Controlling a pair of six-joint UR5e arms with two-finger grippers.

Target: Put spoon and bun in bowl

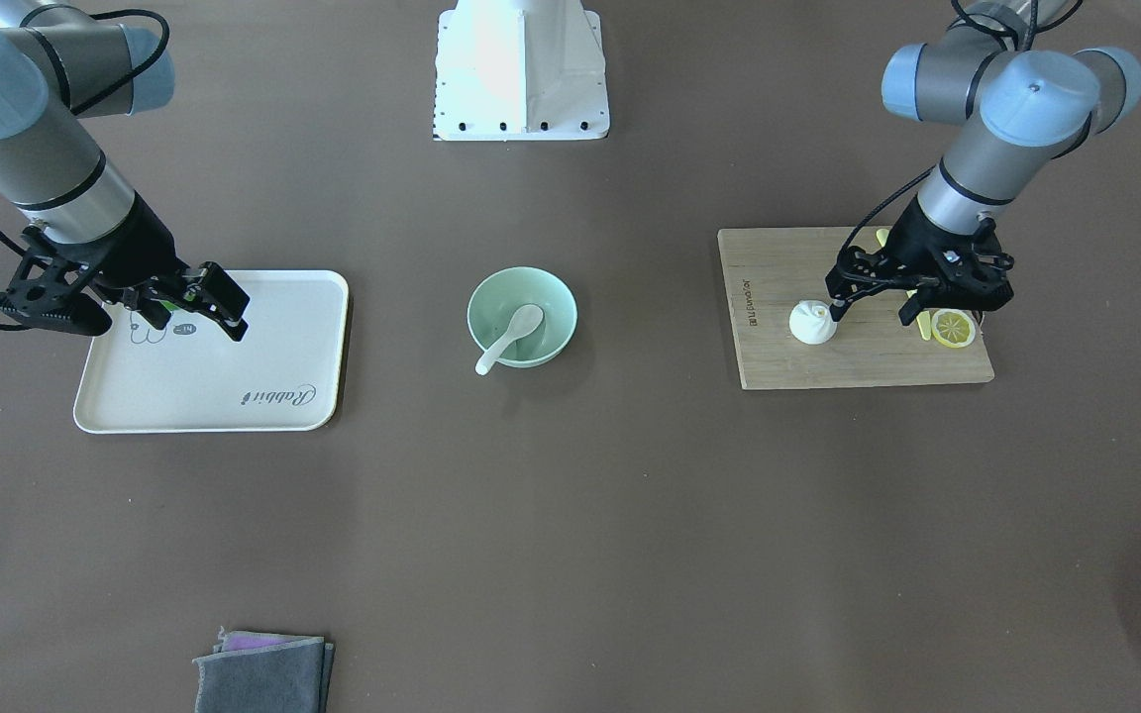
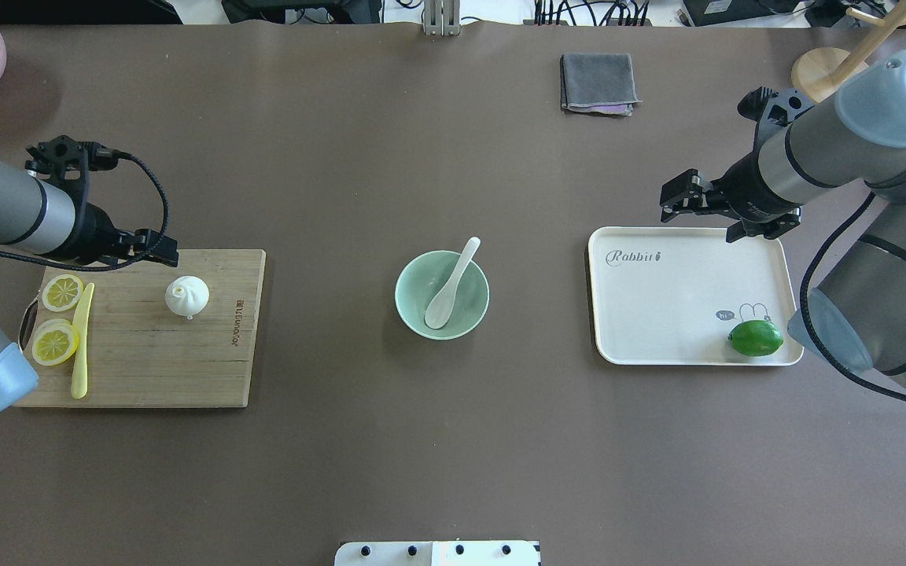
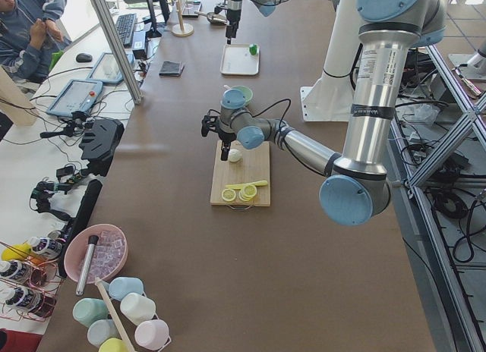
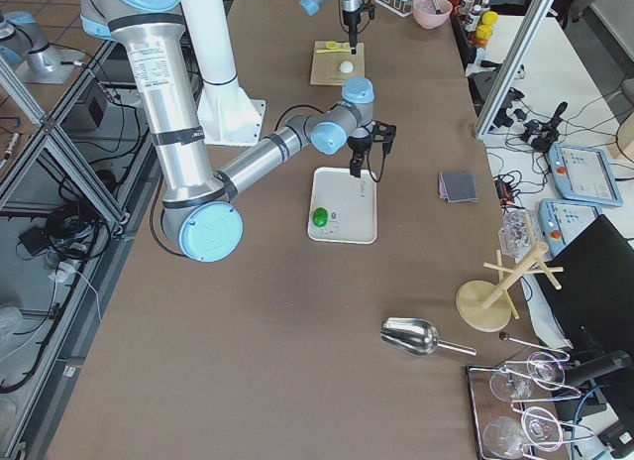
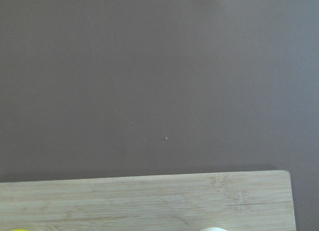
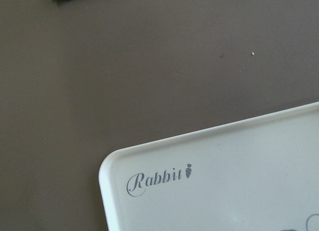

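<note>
On the wooden board (image 1: pixel 788 267), at the robot's left, the bun (image 1: pixel 813 322) sits apart from the lemon slices (image 1: pixel 954 328). The spoon (image 1: pixel 506 339) already lies in the bowl (image 1: pixel 476 297), scoop down and handle over the rim, so the bun is the step in hand. The left gripper (image 1: pixel 874 309) hangs just beside the bun with jaws spread, not around it. Next it likely needs to centre over the bun, lower and close gently. The right gripper (image 1: pixel 192 312), jaws also spread, hovers over the tray (image 1: pixel 234 406).

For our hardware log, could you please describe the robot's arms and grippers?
Left arm and right arm: silver-grey tubes, pale blue joint caps, black bands. The left gripper and right gripper are black, open-framed, with two fingers; black cables loop beside each wrist.
</note>
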